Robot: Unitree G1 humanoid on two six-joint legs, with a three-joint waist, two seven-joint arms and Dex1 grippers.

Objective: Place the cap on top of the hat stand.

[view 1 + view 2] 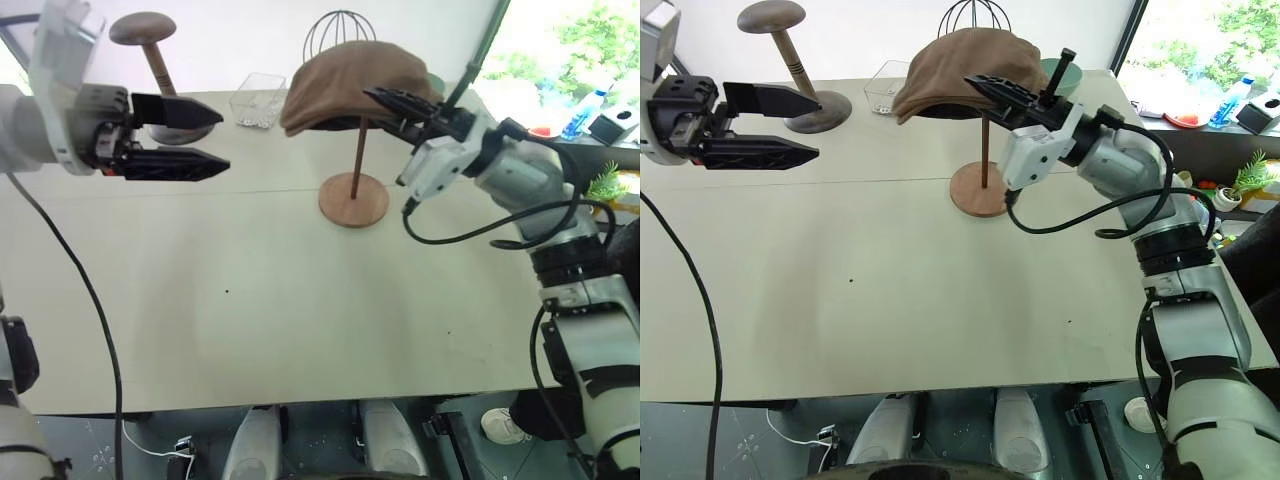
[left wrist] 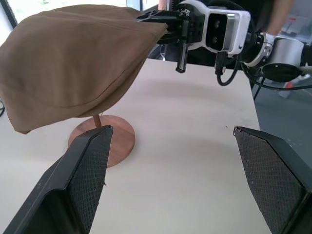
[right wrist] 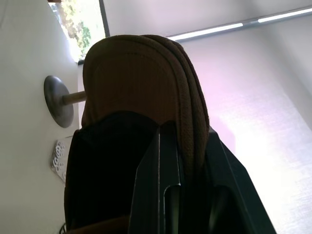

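The brown cap [image 1: 335, 85] lies draped over the top of the hat stand [image 1: 357, 165]. Its thin rod and round base [image 1: 353, 201] show below the cap, and the disc top is hidden under the fabric. My right gripper [image 1: 388, 101] reaches in from the right and is shut on the cap's right edge. In the right wrist view the folded brim [image 3: 187, 97] runs between the two fingers. My left gripper [image 1: 218, 137] hovers open to the left of the stand, apart from the cap, pointing toward it. In the left wrist view the cap [image 2: 73, 63] hangs ahead of the open fingers.
At the back left stands a shorter grey-brown stand with a domed top [image 1: 143, 28]. A black wire globe stand [image 1: 340, 24] rises behind the cap. A clear plastic box [image 1: 257, 100] sits just left of the cap. The table's right edge [image 1: 520, 330] runs near my right arm.
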